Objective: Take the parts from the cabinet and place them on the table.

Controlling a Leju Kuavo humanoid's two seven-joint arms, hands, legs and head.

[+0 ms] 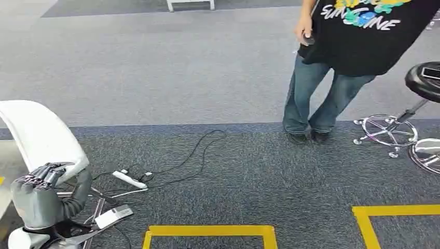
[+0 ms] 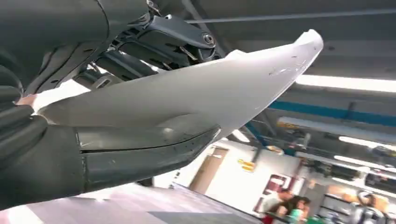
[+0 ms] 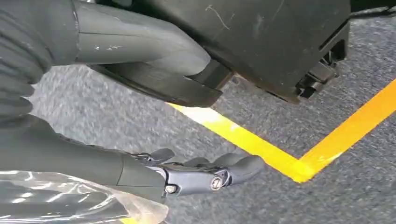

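A white curved part [image 1: 39, 132] rises at the lower left of the head view, and my left hand [image 1: 44, 194] grips its lower end. In the left wrist view the thumb [image 2: 116, 154] lies under the white part [image 2: 210, 93] with the dark fingers over it. My right hand [image 3: 70, 154] hangs over the grey carpet with its thumb and fingers apart and nothing between them. A piece of clear plastic [image 3: 70, 200] shows beside that hand's fingers.
A person [image 1: 337, 62] in a black T-shirt and jeans stands at the upper right, a small dark thing in one hand. A black stool [image 1: 415, 104] with a chrome base is at the right. A power strip [image 1: 129, 180] with cables lies on the carpet. Yellow tape [image 1: 207, 231] marks squares.
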